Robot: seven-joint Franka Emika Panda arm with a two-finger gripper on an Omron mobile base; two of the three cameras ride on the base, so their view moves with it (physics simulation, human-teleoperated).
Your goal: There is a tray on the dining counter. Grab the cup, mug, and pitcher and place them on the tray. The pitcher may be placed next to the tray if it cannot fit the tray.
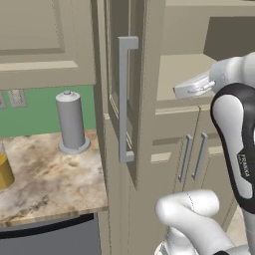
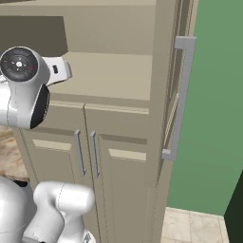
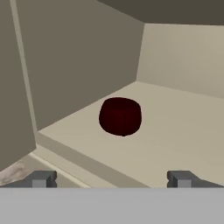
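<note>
The dark red mug (image 3: 120,116) stands alone on the floor of an open cabinet shelf (image 3: 183,140), well inside its front edge, and the hand view looks straight at it. The gripper (image 3: 112,178) faces it from outside the shelf, jaws spread as wide as they go and holding nothing; the mug sits between the lines of the two fingertips (image 3: 43,178) but some way ahead of them, not yet touched.

In the left base view the yellow-orange pitcher (image 1: 5,171) is cut off by the left edge of the picture, standing on a marbled bench (image 1: 55,184). A grey canister (image 1: 71,122) with a knob stands further back on the same bench, well apart from it. The tall cabinet door (image 1: 122,94) with its long grey handle hangs open between the bench and the shelf.

By my reading the task is at its start: the mug is not yet picked up, the pitcher is untouched, and the cup and tray are somewhere outside these pictures, so I cannot say anything about them. All three carries appear to remain.

The only writing is "FRANKA" in small white letters down the dark arm link (image 1: 243,164).
</note>
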